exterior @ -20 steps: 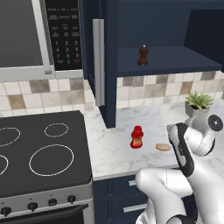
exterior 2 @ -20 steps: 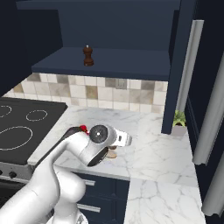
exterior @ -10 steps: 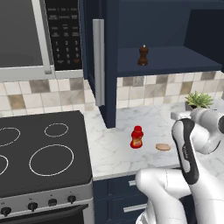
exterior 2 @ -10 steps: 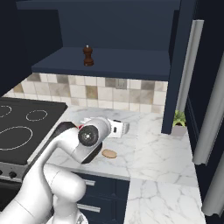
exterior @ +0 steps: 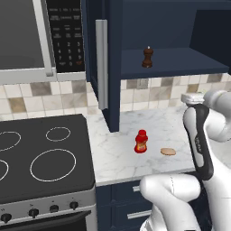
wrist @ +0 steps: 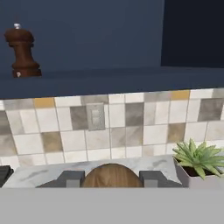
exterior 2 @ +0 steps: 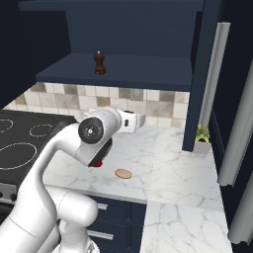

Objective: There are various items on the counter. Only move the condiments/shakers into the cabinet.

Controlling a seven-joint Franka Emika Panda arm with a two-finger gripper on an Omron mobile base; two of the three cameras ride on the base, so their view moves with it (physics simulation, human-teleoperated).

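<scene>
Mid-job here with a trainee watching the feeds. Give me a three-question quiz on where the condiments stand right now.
1. True or false: the dark pepper mill stands on the cabinet shelf.
2. What does the pincer hold? A) tan wooden shaker B) red bottle C) potted plant
3. Fill in: on the counter, the red squeeze bottle stands beside the flat tan ____.

Key: 1 true. 2 A, the pincer is shut on it. 3 disc.
</scene>
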